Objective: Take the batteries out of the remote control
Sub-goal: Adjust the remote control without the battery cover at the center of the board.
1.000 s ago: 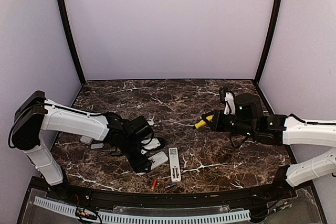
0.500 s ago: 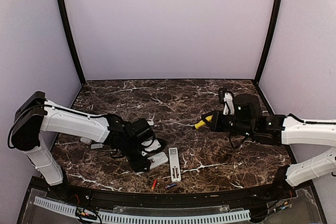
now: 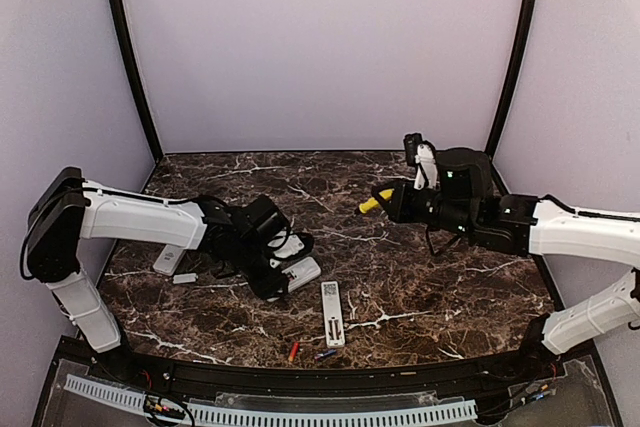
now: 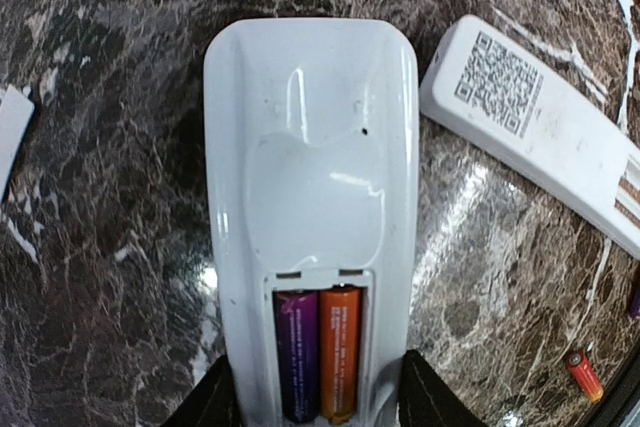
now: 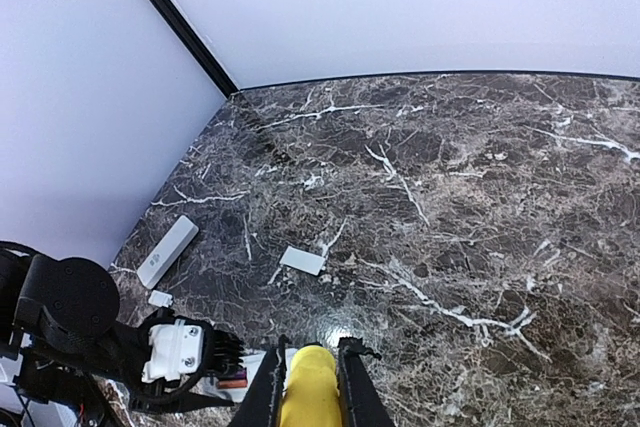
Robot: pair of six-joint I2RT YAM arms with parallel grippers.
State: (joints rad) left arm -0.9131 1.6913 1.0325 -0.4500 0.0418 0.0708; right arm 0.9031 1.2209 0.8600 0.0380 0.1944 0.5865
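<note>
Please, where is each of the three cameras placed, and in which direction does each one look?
Top external: above and behind the bases, looking down and forward over the table; both arms show, with the left gripper and right gripper.
Left wrist: on the left wrist, looking down past its fingers at the white remote they clamp, two batteries inside.
Right wrist: on the right wrist, looking over the held screwdriver toward the far-left corner; the left arm shows.
Shared: top external and left wrist both show the second remote.
</note>
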